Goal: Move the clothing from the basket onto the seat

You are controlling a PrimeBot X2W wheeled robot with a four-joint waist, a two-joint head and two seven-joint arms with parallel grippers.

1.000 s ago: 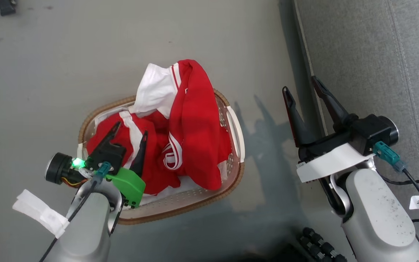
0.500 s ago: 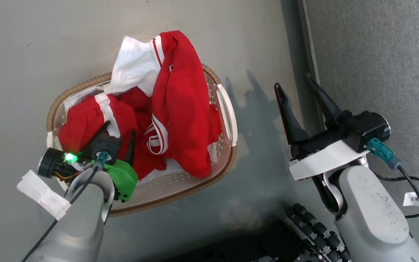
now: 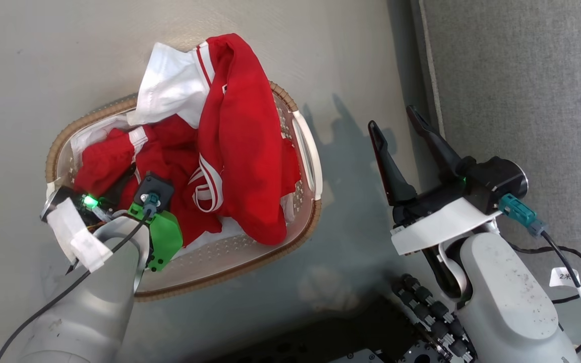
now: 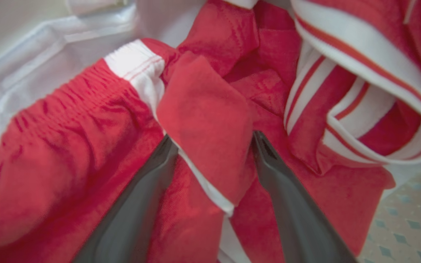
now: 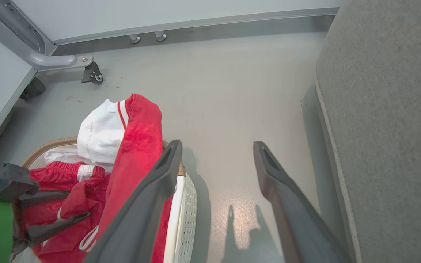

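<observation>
The clothing (image 3: 240,151), red with white stripes and panels, is heaped in the cream basket (image 3: 300,227) on the floor, and one piece hangs over the far rim. My left gripper (image 4: 210,140) is pushed down into the near-left part of the heap. Its two fingers stand apart on either side of a fold of red clothing (image 4: 203,124), and their tips are buried in fabric. My right gripper (image 3: 394,118) is open and holds nothing. It hangs above the floor between the basket and the grey seat (image 3: 522,75), which runs along the right.
Grey floor (image 3: 43,60) surrounds the basket. A wheeled metal frame leg (image 5: 90,73) and a wall base (image 5: 196,25) lie beyond it. The robot's dark base (image 3: 421,312) shows at the bottom. A cable (image 3: 573,262) trails from the right wrist.
The camera shifted, moving the basket left in view. My left gripper sank from above the heap into the red clothing. The right gripper kept its open pose.
</observation>
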